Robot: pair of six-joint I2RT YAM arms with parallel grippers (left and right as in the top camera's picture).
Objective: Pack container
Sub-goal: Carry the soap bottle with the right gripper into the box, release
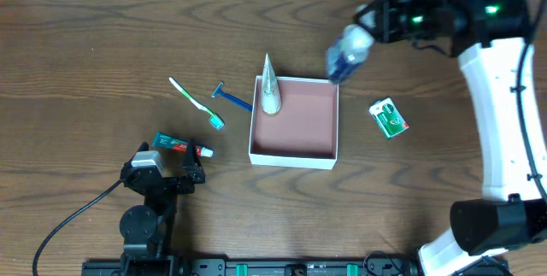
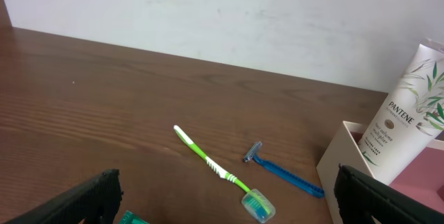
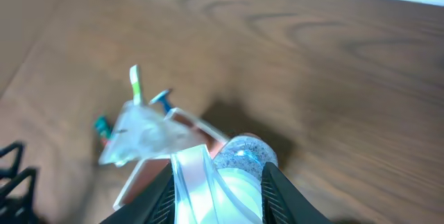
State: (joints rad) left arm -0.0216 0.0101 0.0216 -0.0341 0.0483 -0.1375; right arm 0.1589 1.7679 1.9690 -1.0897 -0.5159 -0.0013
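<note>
While the container [image 1: 301,124] holds a leaning tube [image 1: 270,92], right jaws pinching a bottle [image 1: 346,54] above it, left jaws spread.

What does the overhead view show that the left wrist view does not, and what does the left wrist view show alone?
Only overhead: the right gripper shut on a pale bottle near a corner of the container, and a green-and-white packet beside it. Only left wrist: the word PANTENE on the tube, and a white wall behind the table. Both: the green toothbrush, the blue razor, and the tube leaning in the container's corner.
</note>
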